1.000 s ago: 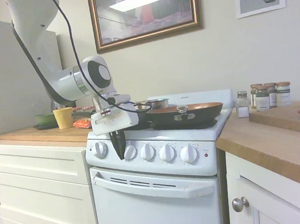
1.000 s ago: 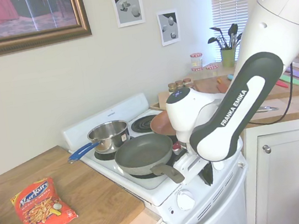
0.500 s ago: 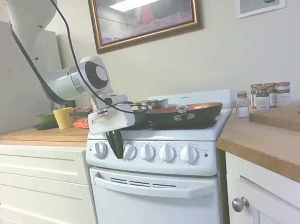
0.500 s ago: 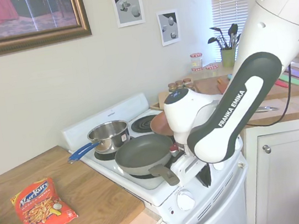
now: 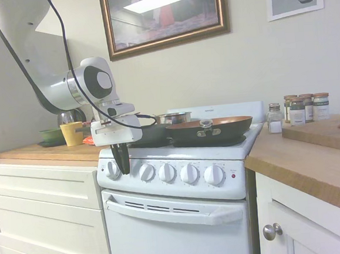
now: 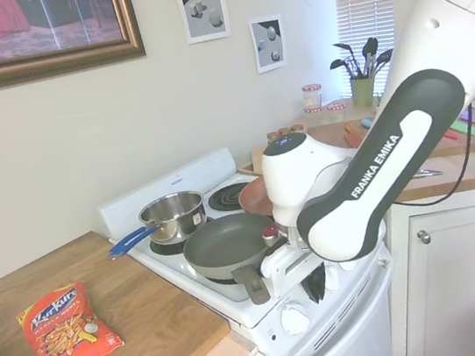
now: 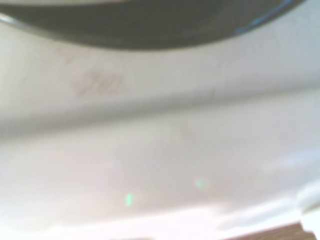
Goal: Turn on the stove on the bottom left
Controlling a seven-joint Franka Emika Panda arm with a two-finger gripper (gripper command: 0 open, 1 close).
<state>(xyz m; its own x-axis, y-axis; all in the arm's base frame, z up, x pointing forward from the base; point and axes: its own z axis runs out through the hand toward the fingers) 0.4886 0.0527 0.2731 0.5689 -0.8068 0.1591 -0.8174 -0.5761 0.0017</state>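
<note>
With jaws seemingly closed on nothing, the gripper [image 5: 123, 166] hangs at the leftmost knob [image 5: 113, 170], nine o'clock on the stove [image 5: 183, 220]; grabbing its neighbour would light another burner.

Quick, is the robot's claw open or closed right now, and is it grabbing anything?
Gripper: fingers look pressed together, so closed. It holds nothing and points down in front of the stove, beside its leftmost knob.
</note>
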